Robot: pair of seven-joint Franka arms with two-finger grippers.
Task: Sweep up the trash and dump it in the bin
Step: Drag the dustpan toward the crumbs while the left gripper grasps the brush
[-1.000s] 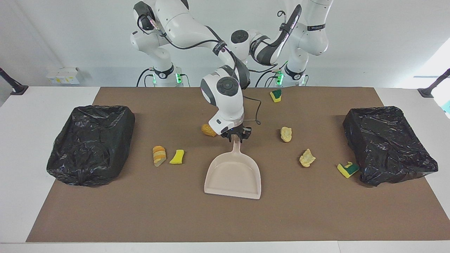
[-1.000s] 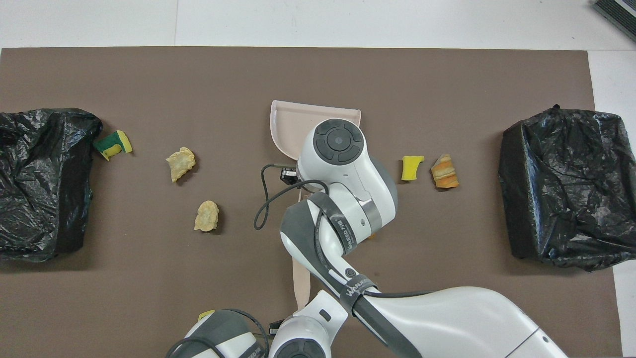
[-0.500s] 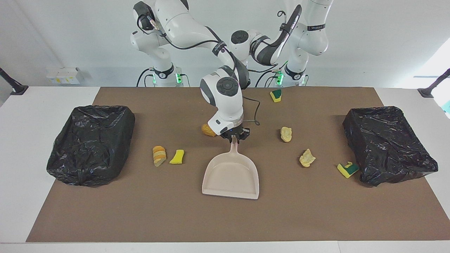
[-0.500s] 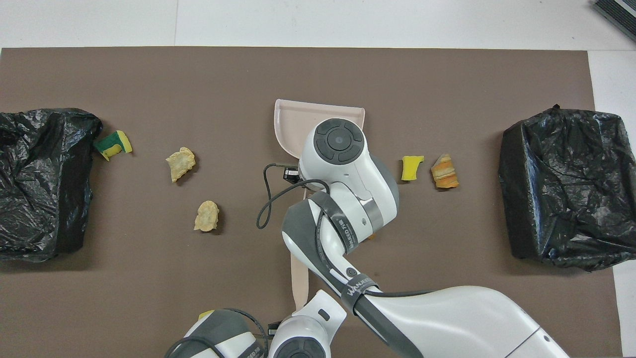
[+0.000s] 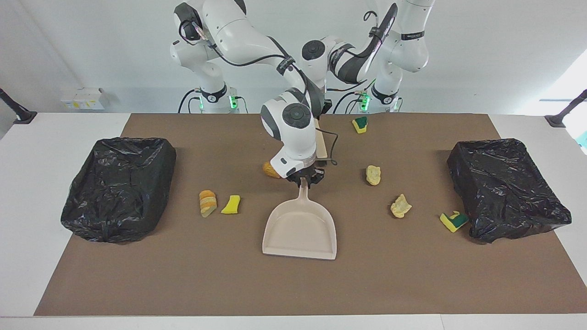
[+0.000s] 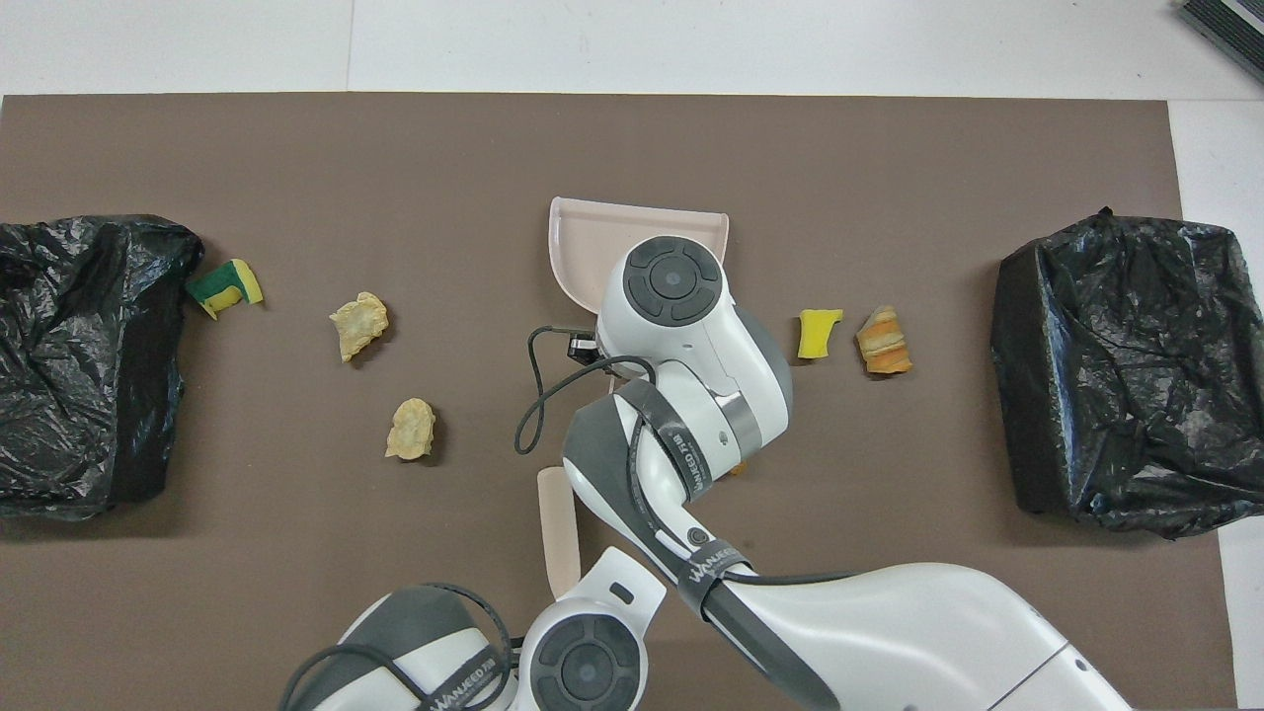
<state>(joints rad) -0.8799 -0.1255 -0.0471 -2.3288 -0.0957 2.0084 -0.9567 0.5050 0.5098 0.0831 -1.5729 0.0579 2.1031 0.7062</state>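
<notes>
Seven scraps of trash on the loose, none swept up yet

The right gripper (image 5: 305, 178) is pinched shut on the dustpan (image 5: 300, 229) handle, pan flat on the mat with its open lip facing away from the gripper, ready to catch stuff I guess. The left gripper (image 5: 322, 113) is clamped on the brush (image 5: 321, 143), hanging closer to the robot than the right gripper. One orange chunk (image 5: 270, 170) sits right beside the right gripper; the rest are scattered either side toward the two bag-lined bins (image 5: 119, 188). Brown mat (image 5: 293, 284) over a white counter (image 5: 27, 206), plain white wall.
</notes>
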